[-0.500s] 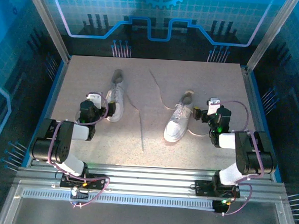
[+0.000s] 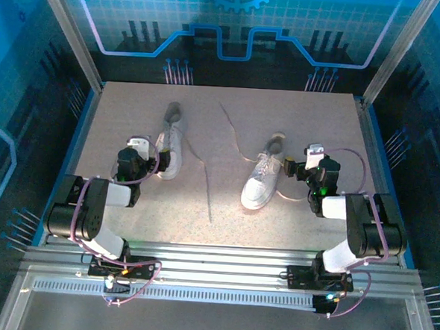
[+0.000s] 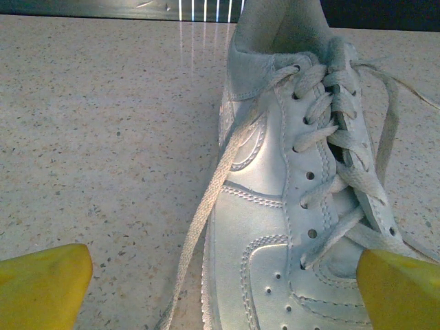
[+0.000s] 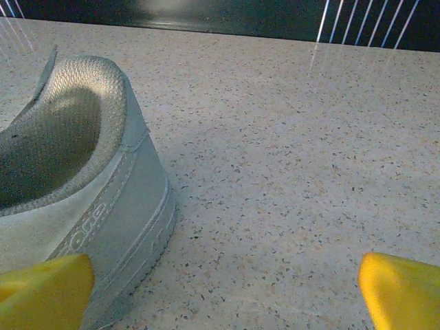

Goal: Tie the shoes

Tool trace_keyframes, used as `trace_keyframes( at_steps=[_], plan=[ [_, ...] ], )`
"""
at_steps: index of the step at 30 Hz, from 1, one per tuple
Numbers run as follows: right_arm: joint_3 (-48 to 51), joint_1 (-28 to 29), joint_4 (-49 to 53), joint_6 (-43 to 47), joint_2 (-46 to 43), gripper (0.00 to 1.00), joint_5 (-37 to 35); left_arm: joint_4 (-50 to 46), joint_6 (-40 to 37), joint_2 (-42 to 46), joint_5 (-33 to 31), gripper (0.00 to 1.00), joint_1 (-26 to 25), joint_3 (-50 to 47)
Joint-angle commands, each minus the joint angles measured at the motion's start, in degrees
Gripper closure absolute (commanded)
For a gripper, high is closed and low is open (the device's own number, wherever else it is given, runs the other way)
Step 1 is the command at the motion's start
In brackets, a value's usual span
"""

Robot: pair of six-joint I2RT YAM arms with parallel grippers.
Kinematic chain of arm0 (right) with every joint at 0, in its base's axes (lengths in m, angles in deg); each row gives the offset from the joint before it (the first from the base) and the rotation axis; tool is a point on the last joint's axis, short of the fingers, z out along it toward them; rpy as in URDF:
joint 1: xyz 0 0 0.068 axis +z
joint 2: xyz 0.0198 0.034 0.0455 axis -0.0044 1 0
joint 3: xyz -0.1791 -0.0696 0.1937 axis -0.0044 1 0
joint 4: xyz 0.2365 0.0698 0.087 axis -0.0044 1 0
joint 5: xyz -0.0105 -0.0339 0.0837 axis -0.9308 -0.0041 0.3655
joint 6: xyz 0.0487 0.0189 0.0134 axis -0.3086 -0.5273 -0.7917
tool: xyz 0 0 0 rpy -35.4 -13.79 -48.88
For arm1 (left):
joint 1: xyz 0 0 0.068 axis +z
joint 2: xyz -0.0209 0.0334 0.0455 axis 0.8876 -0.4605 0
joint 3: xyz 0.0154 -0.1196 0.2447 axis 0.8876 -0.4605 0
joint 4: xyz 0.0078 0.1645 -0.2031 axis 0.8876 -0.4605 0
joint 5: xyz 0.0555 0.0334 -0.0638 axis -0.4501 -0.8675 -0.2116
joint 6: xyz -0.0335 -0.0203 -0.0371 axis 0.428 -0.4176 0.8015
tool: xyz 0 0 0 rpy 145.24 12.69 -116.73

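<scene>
Speckled table (image 2: pixel 128 204): left sneaker (image 2: pixel 169 148), right sneaker (image 2: pixel 260 181), laces (image 3: pixel 206 206) trailing.

Bright tabletop, dim blue surround

Light is coming from overhead, pooling palest on the table (image 2: pixel 225 210) toward its front middle and fading into the dark blue walls. The shoes (image 2: pixel 262 181) are casting only short, soft shadows. In the left wrist view a gentle sheen is lying on the laced shoe (image 3: pixel 275 227), sharply focused, and white streaks are glaring along the far table edge. In the right wrist view a soft shadow is spreading beside the shoe heel (image 4: pixel 103 199). The yellow fingertips (image 3: pixel 41 285) are blurring at the lower corners.
</scene>
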Motion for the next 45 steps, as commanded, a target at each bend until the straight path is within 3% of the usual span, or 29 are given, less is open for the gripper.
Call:
trace_keyframes(
  at_steps=[1, 20, 25, 29, 34, 38, 41, 45],
  plan=[
    [-0.79, 0.85, -0.62, 0.67, 0.24, 0.0, -0.04, 1.31, 0.84, -0.31, -0.28, 0.01, -0.05, 0.94],
    [-0.39, 0.84, -1.16, 0.56, 0.03, 0.0, -0.25, 1.29, 0.88, -0.31, -0.28, 0.0, -0.05, 0.94],
    [0.45, 0.99, 0.63, 0.27, -4.66, 0.0, -1.84, 2.12, 0.56, 0.47, 0.99, 0.01, -0.05, 0.19],
    [-7.91, 2.69, 20.49, 0.45, -11.24, 0.03, -3.51, -2.98, 0.77, 6.27, -0.02, 0.0, -0.03, 0.31],
    [-21.67, 7.42, 42.51, -1.15, -11.38, 0.18, -3.21, -21.12, 2.61, 14.42, -0.45, 0.01, -0.87, 6.76],
    [-36.46, 14.38, 58.25, -1.19, -3.81, 0.23, -7.06, -31.52, 6.01, 15.65, 1.91, 0.06, -3.0, 12.74],
    [-48.16, 16.87, 72.81, -6.8, 4.48, 0.21, -8.65, -40.94, 6.17, 14.11, 1.95, 0.09, -5.4, 18.34],
    [-54.94, 19.66, 80.03, -12.15, 10.66, 0.24, -10.59, -49.91, 7.43, 12.4, 2.78, 0.12, -6.86, 23.34]
  ],
)
